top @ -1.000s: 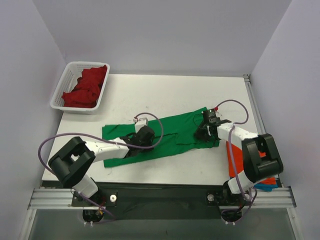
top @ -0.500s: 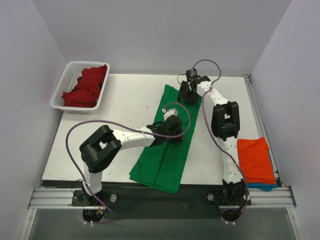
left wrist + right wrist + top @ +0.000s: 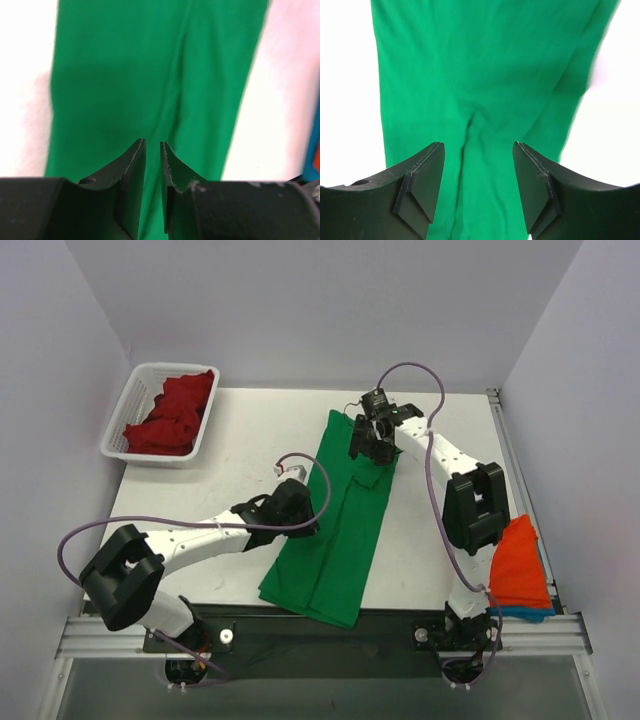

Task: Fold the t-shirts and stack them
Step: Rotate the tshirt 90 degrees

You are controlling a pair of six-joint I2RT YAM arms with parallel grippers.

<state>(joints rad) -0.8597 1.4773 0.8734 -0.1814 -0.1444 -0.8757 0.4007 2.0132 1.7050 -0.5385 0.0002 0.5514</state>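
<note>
Now the green pair of trousers [image 3: 335, 530], crosswise a second ago, lies lengthwise on the bench [image 3: 240, 430], beneath my left fingers [image 3: 132, 170], narrowly parted, and right fingers [image 3: 425, 175], wide. Both empty; I judge it ready for another fold.

White slotted plastic basket [image 3: 120, 410] placed at the far left corner of the white table [image 3: 250, 430]; aluminium rail [image 3: 100, 638] mounted along the near edge
</note>
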